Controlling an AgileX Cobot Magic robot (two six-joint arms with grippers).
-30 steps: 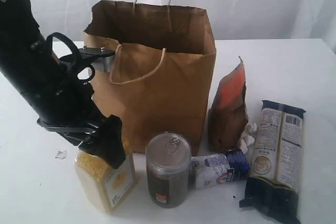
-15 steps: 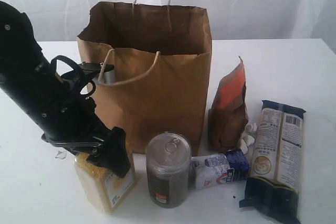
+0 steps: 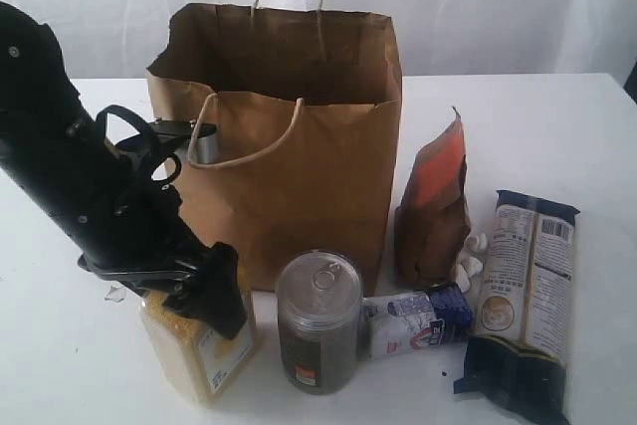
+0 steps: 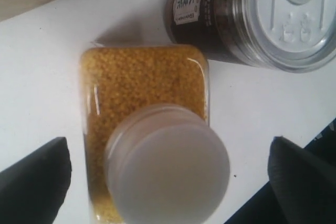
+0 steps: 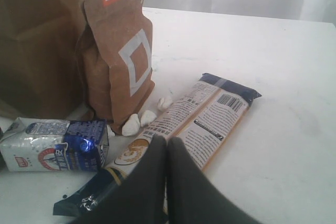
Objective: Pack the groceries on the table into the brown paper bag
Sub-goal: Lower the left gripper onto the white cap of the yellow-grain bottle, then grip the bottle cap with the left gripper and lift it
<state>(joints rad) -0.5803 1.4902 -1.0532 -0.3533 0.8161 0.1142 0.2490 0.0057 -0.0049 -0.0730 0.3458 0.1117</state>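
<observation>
White surface (image 3: 557, 126) w/ brown paper bag (image 3: 289, 176) upright at back. Yellow-grain bottle (image 4: 142, 93) stands in front, beside dark pull-tab can (image 3: 318, 320). Left tool (image 4: 168, 174) spread wide either side of white cap (image 4: 168, 156). Bottle prob. rigid, heavyish, smooth: grip body below cap. Right tool (image 5: 166, 148) pinched closed, empty, over pasta packet (image 5: 210, 114).

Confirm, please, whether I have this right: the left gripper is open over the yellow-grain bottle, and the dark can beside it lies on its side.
Not quite: the dark pull-tab can stands upright, as the exterior view shows. The left gripper is indeed open over the yellow-grain bottle.
</observation>
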